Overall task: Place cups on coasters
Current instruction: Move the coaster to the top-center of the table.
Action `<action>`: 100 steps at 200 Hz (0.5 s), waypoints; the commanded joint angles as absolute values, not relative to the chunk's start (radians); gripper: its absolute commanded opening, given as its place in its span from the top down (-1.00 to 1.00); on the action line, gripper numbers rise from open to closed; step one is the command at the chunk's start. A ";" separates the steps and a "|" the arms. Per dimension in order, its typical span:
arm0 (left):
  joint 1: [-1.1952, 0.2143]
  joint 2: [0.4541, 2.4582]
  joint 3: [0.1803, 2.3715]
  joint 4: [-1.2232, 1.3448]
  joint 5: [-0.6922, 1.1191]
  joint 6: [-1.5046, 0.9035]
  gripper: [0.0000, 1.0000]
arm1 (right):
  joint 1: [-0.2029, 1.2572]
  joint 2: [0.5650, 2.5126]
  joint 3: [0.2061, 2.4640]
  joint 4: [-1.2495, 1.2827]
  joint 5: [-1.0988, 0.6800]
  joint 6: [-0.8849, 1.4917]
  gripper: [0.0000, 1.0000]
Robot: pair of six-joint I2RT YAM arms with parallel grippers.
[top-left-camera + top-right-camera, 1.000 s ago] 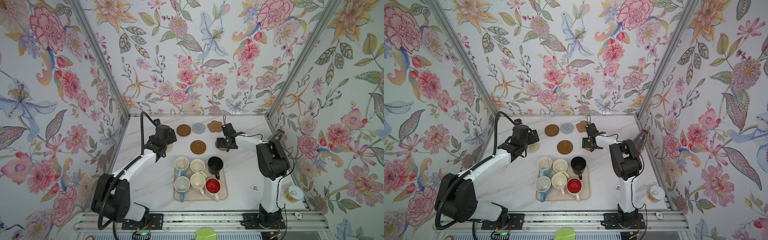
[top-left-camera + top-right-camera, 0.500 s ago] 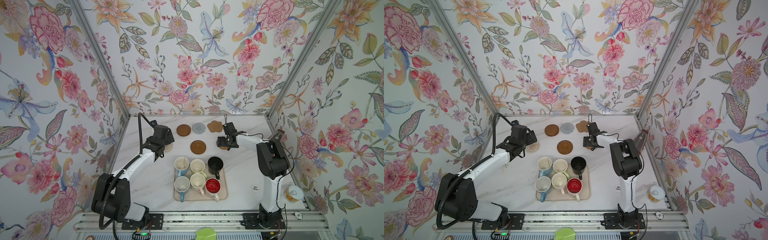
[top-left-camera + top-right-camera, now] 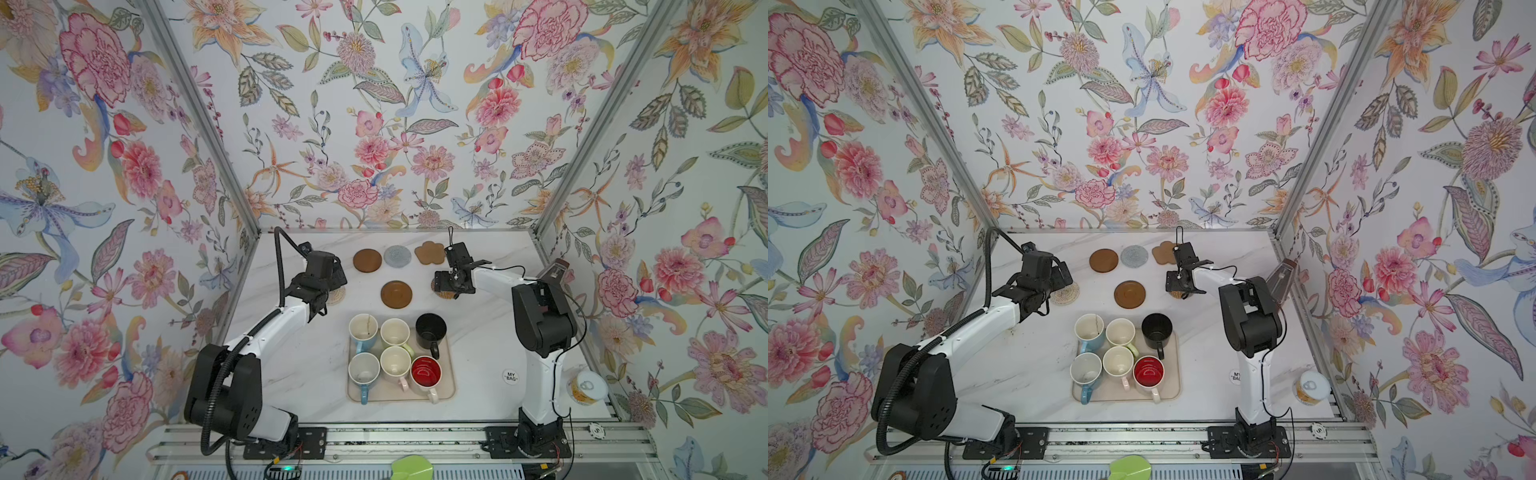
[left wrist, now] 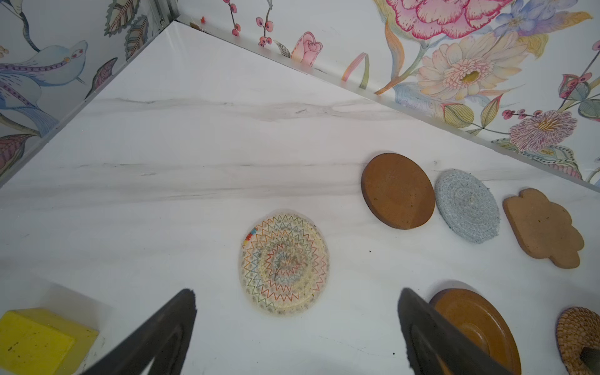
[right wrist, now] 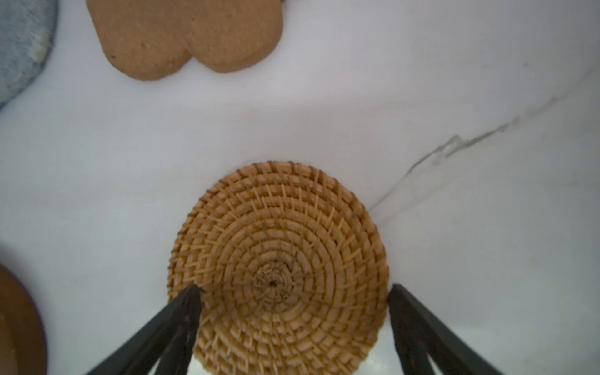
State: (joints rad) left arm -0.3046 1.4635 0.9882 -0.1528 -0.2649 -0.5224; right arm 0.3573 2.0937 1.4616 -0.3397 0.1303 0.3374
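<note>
Several cups stand together on a beige tray [image 3: 449, 390]: two light blue [image 3: 363, 330], pale green [image 3: 395, 332], black [image 3: 431, 330], pink [image 3: 395, 365] and red-lined white [image 3: 426, 372]. Behind them lie the coasters: a brown disc [image 3: 367, 260], grey [image 3: 397, 256], tan flower [image 3: 430, 252], a second brown disc [image 3: 396, 294]. My left gripper [image 4: 296, 300] hangs open over the cream woven coaster [image 4: 284, 263]. My right gripper [image 5: 293, 289] is open, its fingers straddling the golden rattan coaster [image 5: 279, 259], which lies flat on the table.
A yellow-labelled tin can [image 3: 586, 388] stands at the right wall near the front, with a white "MY BAG" sticker [image 3: 510, 376] beside the right arm's base. A yellow block [image 4: 39, 341] shows in the left wrist view. Floral walls close in three sides.
The right gripper's fingers have narrowed slightly around the rattan coaster. Both arms hold almost the same place; the cups have not moved.
</note>
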 commanded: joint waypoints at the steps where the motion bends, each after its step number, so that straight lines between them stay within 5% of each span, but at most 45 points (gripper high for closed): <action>1: -0.289 1.450 0.974 -0.149 -0.249 -0.540 -0.98 | 0.350 2.138 1.525 -0.345 0.112 0.331 -0.81; 100: -0.282 1.445 0.976 -0.145 -0.234 -0.551 -0.98 | 0.358 2.040 1.547 -0.399 0.172 0.285 -0.84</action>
State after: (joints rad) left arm -0.2924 1.4631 0.9863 -0.1520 -0.2398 -0.5335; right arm 0.3454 2.1345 1.5738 -0.3630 0.1478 0.3016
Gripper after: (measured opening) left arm 0.989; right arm 0.918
